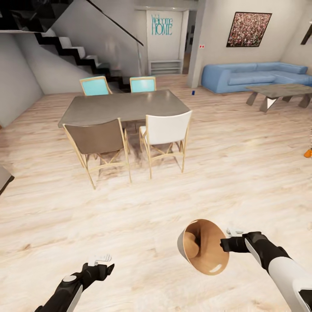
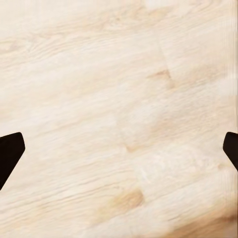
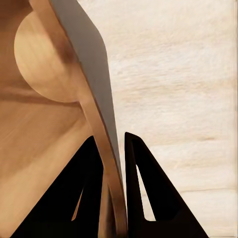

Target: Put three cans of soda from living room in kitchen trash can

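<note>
Head view: my right gripper (image 1: 226,243) sits at about 5 o'clock in the frame, clamped on the rim of the tash can (image 1: 203,253). The can is off the floor and tipped over, mouth toward the camera, brown interior and round base visible. Right wrist view confirms it: one finger (image 3: 79,198) inside the wall, the other outside, the rim edge (image 3: 101,134) pinched between them, jaws nearly closed on it. My left gripper (image 1: 100,259) is at about 7 o'clock, low over the pale plank floor (image 1: 130,216); in the left wrist view the two dark fingertips (image 2: 10,153) stand at opposite edges of the frame with only floorboards between them, so wide open and holding nothing. Ahead at 12 o'clock, grey dining table (image 1: 123,106) with four chairs, the brown and white chairs on the near side. Small blue can (image 1: 193,92) stands on the floor beyond the table, at 1 o'clock, near the blue sofa (image 1: 255,76). Something orange (image 1: 308,152) at the 3 o'clock edge, too cropped to identify.
</note>
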You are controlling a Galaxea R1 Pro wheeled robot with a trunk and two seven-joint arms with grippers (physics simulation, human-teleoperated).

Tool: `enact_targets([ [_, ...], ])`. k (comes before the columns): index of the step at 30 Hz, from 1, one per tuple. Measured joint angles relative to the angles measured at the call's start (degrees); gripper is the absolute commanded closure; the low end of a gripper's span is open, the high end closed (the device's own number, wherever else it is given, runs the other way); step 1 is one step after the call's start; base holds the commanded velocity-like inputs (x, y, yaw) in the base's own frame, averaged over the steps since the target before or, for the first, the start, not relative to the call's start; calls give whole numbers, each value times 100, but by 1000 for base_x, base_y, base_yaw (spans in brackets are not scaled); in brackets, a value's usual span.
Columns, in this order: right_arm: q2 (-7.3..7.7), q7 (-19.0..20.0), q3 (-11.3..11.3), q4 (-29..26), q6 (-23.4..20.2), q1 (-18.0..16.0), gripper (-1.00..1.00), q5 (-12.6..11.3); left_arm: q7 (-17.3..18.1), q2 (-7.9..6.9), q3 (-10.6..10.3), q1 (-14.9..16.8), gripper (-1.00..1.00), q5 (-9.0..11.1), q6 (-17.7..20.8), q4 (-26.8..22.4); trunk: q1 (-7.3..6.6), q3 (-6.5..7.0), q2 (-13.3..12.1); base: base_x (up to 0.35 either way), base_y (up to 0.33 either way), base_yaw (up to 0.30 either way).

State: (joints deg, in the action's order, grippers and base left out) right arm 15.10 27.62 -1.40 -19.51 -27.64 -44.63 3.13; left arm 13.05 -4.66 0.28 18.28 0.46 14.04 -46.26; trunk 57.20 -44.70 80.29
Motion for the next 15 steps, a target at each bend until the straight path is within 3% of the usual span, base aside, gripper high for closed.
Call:
enact_targets([
  [6, -1, -1, 0, 2, 2, 0, 100, 4, 24, 0, -1, 3, -100, 1, 33, 2, -132, 145, -241, 0, 0, -205],
  [15, -15, -2, -5, 4, 5, 0, 100, 5, 31, -3, -1, 0, -100, 1, -13, -10, -132, 202, -242, 0, 0, -199],
])
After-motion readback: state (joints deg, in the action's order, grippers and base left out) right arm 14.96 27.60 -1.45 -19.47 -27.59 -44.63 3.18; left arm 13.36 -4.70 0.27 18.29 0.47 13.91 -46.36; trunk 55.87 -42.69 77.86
